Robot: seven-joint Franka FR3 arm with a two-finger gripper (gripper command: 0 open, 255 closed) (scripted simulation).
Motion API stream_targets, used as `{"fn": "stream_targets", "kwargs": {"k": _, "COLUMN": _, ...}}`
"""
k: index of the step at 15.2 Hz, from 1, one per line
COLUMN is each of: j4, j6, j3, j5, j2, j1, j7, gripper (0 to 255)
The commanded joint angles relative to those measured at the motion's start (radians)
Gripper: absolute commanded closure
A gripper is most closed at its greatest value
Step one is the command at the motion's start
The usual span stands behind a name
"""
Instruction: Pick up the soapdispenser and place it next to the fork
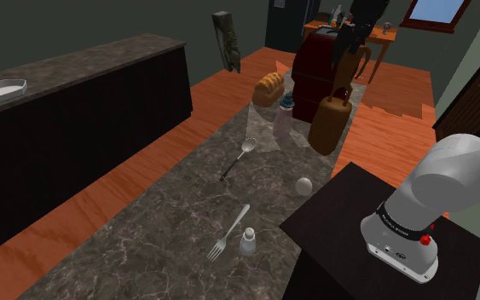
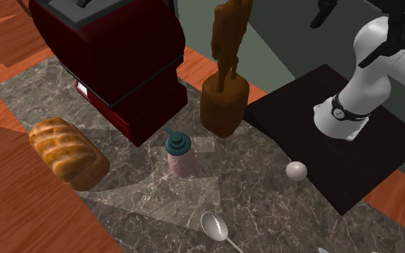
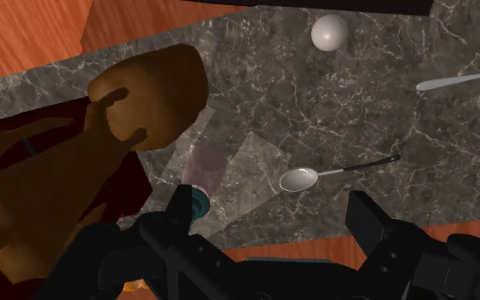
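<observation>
Gripper (image 3: 272, 209): fingers (image 3: 367, 220) spread wide, nothing clasped, touching nothing; it hangs above the marbled counter (image 1: 170, 222). Soap dispenser (image 2: 180, 152), pink body with teal pump, stands upright on the counter. It is just in front of the dark red machine (image 2: 114, 65), between the bread loaf (image 2: 67, 151) and the brown statue. In the wrist view its pump shows right beside one fingertip, not held. Fork (image 1: 229, 232) lies well apart from it, just beside a white shaker (image 1: 248, 241).

One soapdispenser (image 2: 180, 158), one fork (image 1: 232, 230), one spoon (image 1: 236, 161)
</observation>
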Motion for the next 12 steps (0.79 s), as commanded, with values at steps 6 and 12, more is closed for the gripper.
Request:
{"fn": "stream_targets", "kwargs": {"k": 6, "j4": -0.085, "j6": 0.174, "j3": -0.054, "j5": -0.017, "j2": 0.075, "j1": -0.007, "j7": -0.044, "gripper": 0}}
{"fn": "stream_targets", "kwargs": {"k": 12, "j4": -0.139, "j6": 0.384, "j3": -0.119, "j5": -0.026, "j2": 0.214, "j1": -0.012, "j7": -0.102, "gripper": 0}}
